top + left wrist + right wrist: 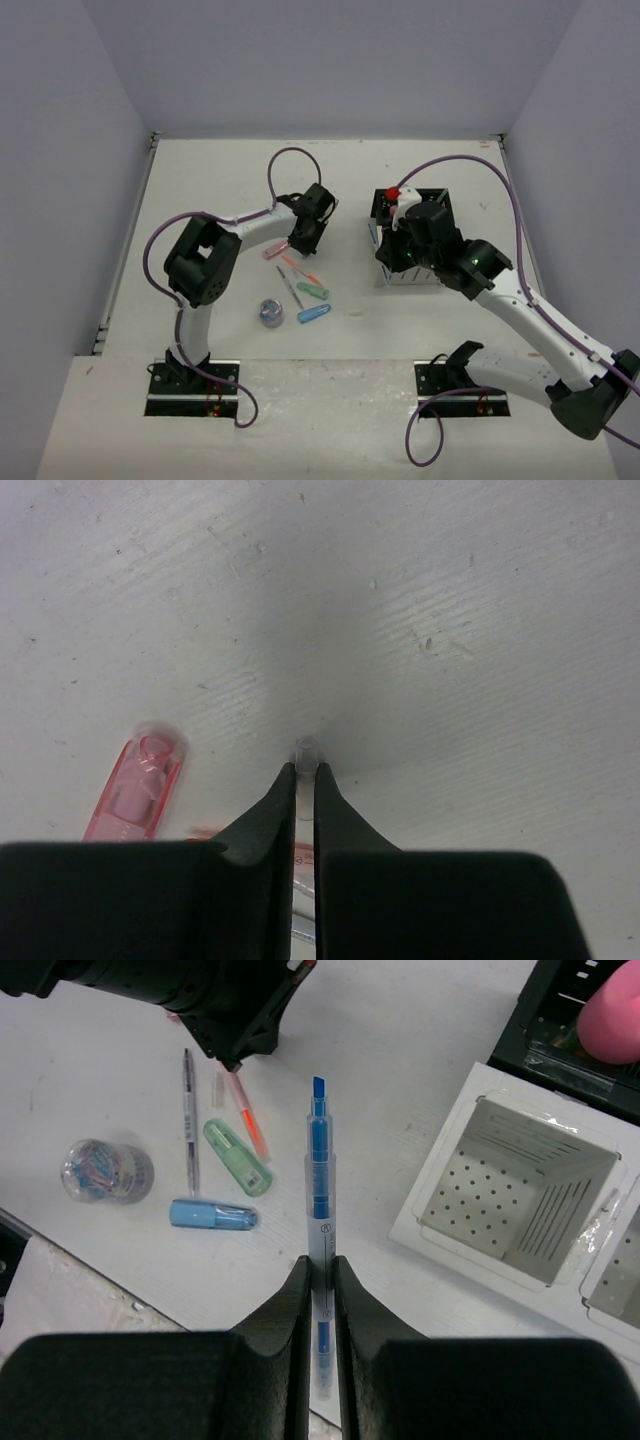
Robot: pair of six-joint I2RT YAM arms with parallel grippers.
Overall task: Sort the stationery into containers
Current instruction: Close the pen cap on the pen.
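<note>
At the left gripper (306,778): clamped shut on a thin clear-barrelled pen (306,750), with the rounded tip poking just past the black fingers (265,820) and down close to the white table top (450,600); cannot tell whether touching it. Just left of that grip, flat on the table: a short translucent pink plastic capsule (135,785).

At the right gripper (320,1265): closed tight around a long blue highlighter (318,1150) with a clear barrel, held out over the table, chisel tip pointing away from the wrist. Immediately right of the highlighter and lower down: a white plastic two-compartment box (520,1140), dotted floor and slotted walls. Right behind that: a black open-topped box (515,1035) with a rounded pink thing (612,1020) showing inside.

Further out to the left, loose on the table between the two arms: a short mint-green capsule (238,1157) beside an orange-pink pen (247,1115), a slim grey-violet pen (188,1120) alongside, a short light-blue capsule (213,1214) nearer the bases, and a round clear jar (102,1170) with coloured bits inside, off to the far left.
</note>
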